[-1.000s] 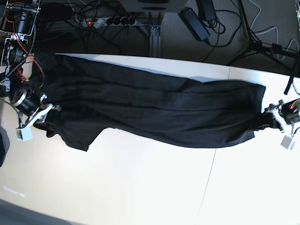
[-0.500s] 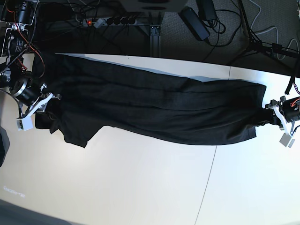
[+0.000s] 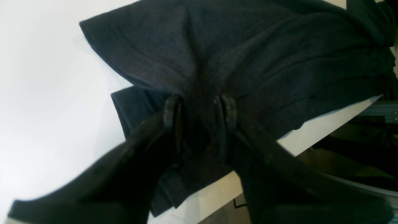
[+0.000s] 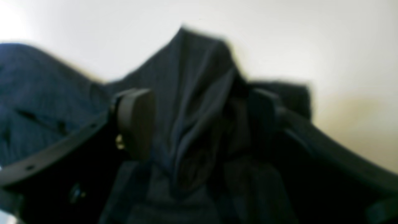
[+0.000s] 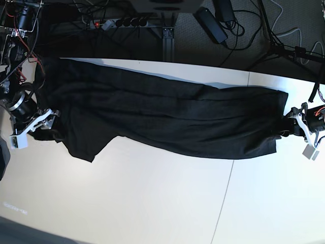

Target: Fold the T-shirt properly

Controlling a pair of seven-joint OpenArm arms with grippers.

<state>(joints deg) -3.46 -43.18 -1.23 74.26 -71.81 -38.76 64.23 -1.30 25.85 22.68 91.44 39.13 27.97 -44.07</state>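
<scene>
The T-shirt (image 5: 162, 117) is lying stretched in a long dark band across the white table (image 5: 152, 203), running from the upper left of the base view down toward the middle right; it is reading as plain black on every visible face, and no print is showing. One lobe of cloth is hanging lower at the left, near the bottom edge of the band.

The right gripper (image 5: 44, 122) is sitting at the left end of the band in the base view; in its own wrist view the jaws are standing wide apart with a bunched ridge of fabric rising between them, the pads (image 4: 136, 121) clear of the cloth on the one side I can judge, though the picture is blurred. The left gripper (image 5: 293, 124) is sitting at the right end; in its wrist view the fingertips (image 3: 172, 112) are partly spread, with a gathered pleat of the T-shirt (image 3: 248, 62) lying between them; whether they are pinching it or merely straddling it, I cannot tell.

The step in hand looks like the release after stretching the garment flat; both grippers are still well above the table. The next move is probably calling for the right gripper shifting to the lower lobe at the left end while the left gripper stays in place, without dragging the pleats, then fresh grips along one long edge for the first fold.
</scene>
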